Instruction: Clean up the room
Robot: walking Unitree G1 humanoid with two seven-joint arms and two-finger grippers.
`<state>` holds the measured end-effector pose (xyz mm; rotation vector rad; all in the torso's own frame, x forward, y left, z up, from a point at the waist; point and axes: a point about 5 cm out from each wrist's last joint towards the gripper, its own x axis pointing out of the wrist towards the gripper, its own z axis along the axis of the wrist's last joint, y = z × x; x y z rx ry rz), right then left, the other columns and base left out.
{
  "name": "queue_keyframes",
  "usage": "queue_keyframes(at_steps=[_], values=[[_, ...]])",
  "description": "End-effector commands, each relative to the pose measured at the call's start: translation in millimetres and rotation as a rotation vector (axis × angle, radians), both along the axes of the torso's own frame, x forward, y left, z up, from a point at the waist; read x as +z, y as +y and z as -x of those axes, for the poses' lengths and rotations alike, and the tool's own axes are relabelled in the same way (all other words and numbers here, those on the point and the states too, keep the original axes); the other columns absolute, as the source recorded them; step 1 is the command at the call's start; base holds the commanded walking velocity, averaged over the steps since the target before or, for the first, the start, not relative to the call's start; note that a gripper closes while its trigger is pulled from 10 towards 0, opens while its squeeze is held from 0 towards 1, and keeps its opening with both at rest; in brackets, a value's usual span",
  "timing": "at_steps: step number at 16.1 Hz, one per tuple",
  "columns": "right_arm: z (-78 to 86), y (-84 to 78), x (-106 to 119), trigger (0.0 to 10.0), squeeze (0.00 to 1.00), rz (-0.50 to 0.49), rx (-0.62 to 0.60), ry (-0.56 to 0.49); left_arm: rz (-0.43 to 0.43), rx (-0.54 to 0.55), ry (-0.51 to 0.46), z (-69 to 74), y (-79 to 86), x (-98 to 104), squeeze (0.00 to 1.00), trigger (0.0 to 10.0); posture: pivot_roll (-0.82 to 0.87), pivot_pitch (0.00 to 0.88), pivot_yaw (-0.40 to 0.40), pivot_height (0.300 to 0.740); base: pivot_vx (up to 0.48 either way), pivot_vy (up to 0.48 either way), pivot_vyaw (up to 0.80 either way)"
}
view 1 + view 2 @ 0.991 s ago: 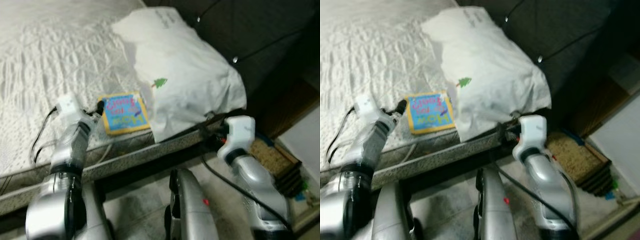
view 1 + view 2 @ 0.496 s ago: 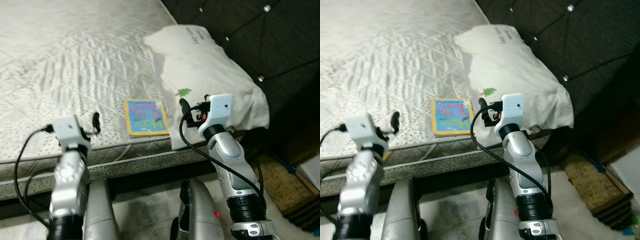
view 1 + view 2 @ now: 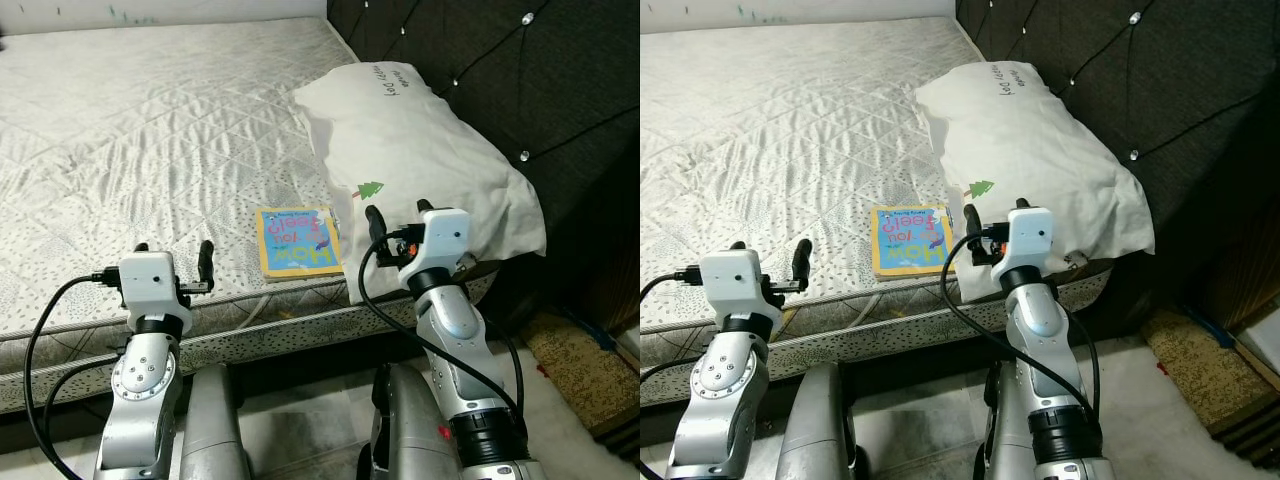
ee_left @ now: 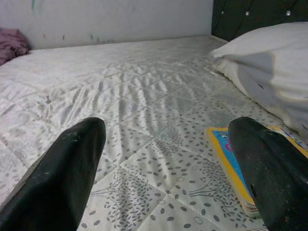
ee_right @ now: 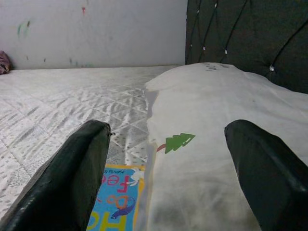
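Observation:
A thin picture book (image 3: 297,241) with a yellow border and blue cover lies flat on the white quilted mattress (image 3: 150,130), close to its front edge. Right of it, and touching it, rests a white pillow (image 3: 420,150) with a small green tree print. My left gripper (image 3: 173,252) hovers open at the mattress edge, left of the book (image 4: 226,143). My right gripper (image 3: 398,212) is open just right of the book, over the pillow's front corner (image 5: 202,183). Neither has anything between its fingers.
A dark tufted headboard (image 3: 520,60) rises behind the pillow. On the floor to the right lies a brown mat (image 3: 580,360). A purple cloth (image 4: 12,41) sits at the mattress's far end by the wall. My own legs stand against the bed frame (image 3: 270,335).
The camera has swung and steadied, so the whole scene shifted. My right gripper has risen slightly at the mattress edge, by the pillow; the left gripper now sits level at the mattress edge.

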<state>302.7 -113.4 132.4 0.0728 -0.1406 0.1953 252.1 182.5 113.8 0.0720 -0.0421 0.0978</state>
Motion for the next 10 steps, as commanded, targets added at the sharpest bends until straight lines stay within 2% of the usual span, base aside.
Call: queue_keyframes(at_steps=[1, 4, 7, 10], values=[[-1.2, 1.4, 5.1, 10.0, 0.00, -0.020, 0.014, -0.021, -0.005, -0.015, -0.012, -0.9, -1.0, 5.8, 0.00, 10.0, 0.06, 0.000, -0.002, 0.566, 0.000, 0.000, 0.00], [1.6, 0.0, 1.3, 10.0, 0.00, -0.056, 0.015, -0.001, 0.027, -0.022, -0.007, -4.3, -3.7, 8.0, 0.00, 10.0, 0.05, 0.000, 0.006, 0.593, 0.000, 0.000, 0.00], [7.0, 1.3, 0.4, 10.0, 0.00, -0.070, 0.023, 0.007, 0.045, -0.073, -0.007, -5.6, -8.6, 10.6, 0.00, 10.0, 0.05, 0.000, 0.015, 0.614, 0.000, 0.000, -0.41], [9.3, 0.7, 0.1, 10.0, 0.00, -0.078, 0.026, 0.013, 0.042, -0.069, -0.011, -5.9, -9.0, 13.1, 0.00, 10.0, 0.04, 0.000, 0.012, 0.640, 0.000, 0.000, -0.41]])
